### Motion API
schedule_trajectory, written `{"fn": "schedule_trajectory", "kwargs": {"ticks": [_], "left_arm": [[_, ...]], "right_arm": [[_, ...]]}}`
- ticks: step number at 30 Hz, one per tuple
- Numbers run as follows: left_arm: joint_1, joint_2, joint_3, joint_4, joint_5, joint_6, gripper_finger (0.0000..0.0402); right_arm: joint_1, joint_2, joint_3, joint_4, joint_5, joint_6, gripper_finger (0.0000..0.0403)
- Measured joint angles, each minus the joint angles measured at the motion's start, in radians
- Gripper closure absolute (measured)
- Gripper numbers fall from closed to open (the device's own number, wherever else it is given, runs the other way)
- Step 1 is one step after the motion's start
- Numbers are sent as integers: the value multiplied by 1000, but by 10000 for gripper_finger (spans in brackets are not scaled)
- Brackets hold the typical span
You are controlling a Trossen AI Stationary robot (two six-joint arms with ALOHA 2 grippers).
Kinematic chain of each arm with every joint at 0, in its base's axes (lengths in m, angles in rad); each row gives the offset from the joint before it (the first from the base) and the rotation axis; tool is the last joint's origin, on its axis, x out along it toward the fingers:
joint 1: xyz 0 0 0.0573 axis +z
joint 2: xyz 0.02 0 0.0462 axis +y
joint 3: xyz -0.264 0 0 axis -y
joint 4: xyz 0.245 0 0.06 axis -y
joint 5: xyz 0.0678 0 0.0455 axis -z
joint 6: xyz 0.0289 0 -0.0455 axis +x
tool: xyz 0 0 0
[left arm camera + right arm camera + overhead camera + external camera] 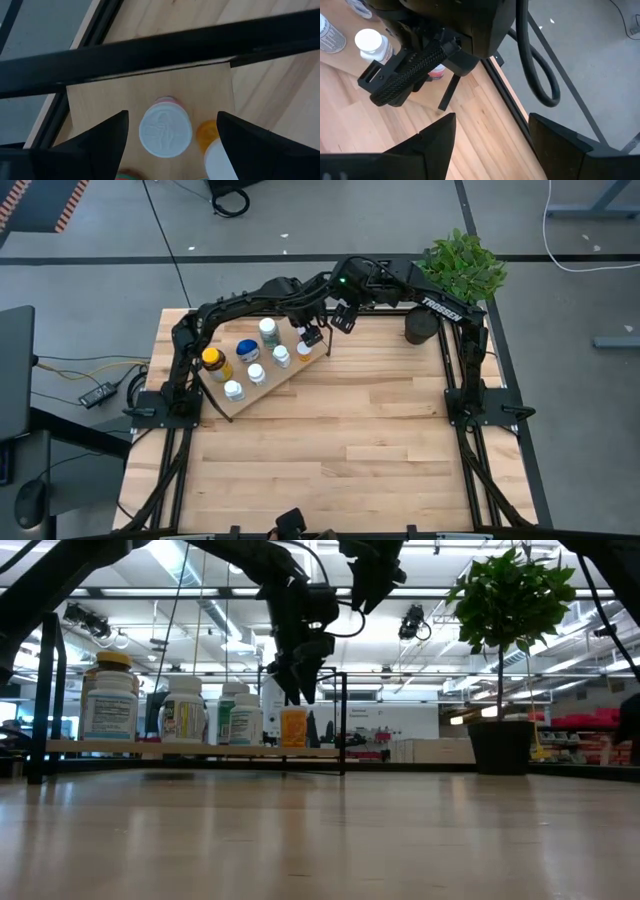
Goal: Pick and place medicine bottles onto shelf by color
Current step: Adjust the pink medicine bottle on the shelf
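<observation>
The light-wood shelf [262,392] with its black wire frame lies slantwise at the table's far left. Several white-capped bottles stand on it, along with a yellow-capped amber bottle [212,361], a blue one [246,348] and an orange one [303,350]. My left gripper [311,336] hangs open above the shelf's right end. In the left wrist view a white-capped bottle [165,131] shows between its fingers and the orange bottle [206,131] beside it. In the low view the left gripper [300,690] hovers just over the orange bottle [294,727]. My right gripper [343,318] is open, higher up to its right.
A black pot [420,326] with a green plant [462,265] stands at the table's far right corner. The shelf's wire frame [150,50] runs close under my left gripper. The slatted tabletop [350,440] stretches toward the near edge.
</observation>
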Motion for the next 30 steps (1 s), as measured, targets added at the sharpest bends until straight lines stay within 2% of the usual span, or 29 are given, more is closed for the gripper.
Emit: {"fn": "schedule_trajectory", "kwargs": {"ticks": [11,23,30], "left_arm": [[0,0,0,-28,-23,1,79],[0,0,-2,-27,-22,2,19],[2,3,-100,-2,-22,1,16]], "right_arm": [[-5,0,0,1,0,6,146],[-5,0,0,1,0,15,146],[-5,0,0,1,0,15,146]]}}
